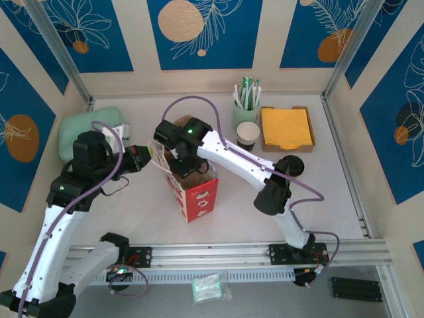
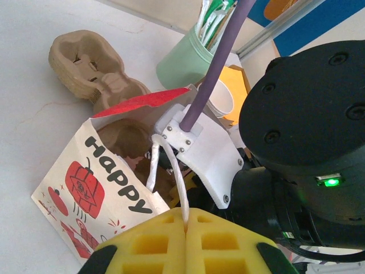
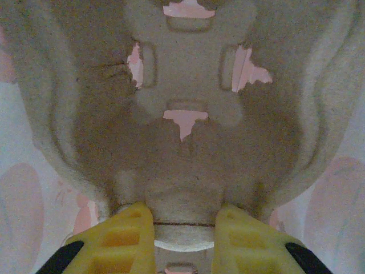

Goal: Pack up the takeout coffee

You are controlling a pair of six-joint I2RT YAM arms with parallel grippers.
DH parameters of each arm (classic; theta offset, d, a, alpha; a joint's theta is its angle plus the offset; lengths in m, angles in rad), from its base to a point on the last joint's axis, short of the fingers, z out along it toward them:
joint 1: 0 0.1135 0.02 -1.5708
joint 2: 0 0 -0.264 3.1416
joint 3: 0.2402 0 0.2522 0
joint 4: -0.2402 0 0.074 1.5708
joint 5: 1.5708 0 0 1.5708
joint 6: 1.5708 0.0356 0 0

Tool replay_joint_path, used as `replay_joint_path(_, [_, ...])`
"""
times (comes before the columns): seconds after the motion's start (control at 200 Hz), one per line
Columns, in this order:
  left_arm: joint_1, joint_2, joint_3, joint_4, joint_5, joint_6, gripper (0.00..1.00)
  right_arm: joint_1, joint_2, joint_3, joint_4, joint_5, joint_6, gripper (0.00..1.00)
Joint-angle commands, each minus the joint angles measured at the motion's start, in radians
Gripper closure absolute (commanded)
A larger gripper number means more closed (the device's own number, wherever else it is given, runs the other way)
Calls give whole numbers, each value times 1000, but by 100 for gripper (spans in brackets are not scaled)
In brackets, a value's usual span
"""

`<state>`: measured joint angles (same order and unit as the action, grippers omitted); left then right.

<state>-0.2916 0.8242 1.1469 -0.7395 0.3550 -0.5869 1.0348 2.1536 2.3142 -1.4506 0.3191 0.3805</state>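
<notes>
The takeout coffee is in plain view on the table, beside the straw holder. The bag, red and white, stands upright in the middle of the table (image 1: 132,205) between the two arms.

The left gripper (image 2: 186,225) has its fingers pressed flat together on the bag's white cord handle (image 2: 171,165), with no gap showing, and the cord bends in a slack loop from the bag's near wall. The right gripper (image 3: 185,220) reaches down through the bag's mouth. Its fingers stand partly open, one on each side of the rounded edge of a brown cup carrier (image 3: 188,142), and they seem to pinch it. Pink light from the bag wall shows through the carrier's slots.

A second carrier (image 2: 85,63) lies on the table just beyond the bag. The white and black coffee cup sits well apart from the bag, on the right.

The step looks to be seating the carrier in the bag while the left gripper holds the handle. To do it well, pull the cord outward and slightly up so the wall stays clear of the wrist. Lower the carrier level, not corner first. Let go only once it lies flat on the bottom, then lift straight out so the bag is not tipped
</notes>
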Motion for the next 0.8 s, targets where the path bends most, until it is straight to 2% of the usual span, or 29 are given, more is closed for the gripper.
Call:
replay_joint_path(0.0, [5, -17, -9, 19, 7, -11, 100, 6, -8, 11, 8, 4, 60, 84])
replay_joint_path(0.185, [5, -19, -18, 28, 11, -16, 100, 7, -11, -25, 49, -48, 99, 84])
replay_joint_path(0.795, [3, -29, -8, 22, 16, -22, 100, -23, -10, -189, 154, -78, 127, 84])
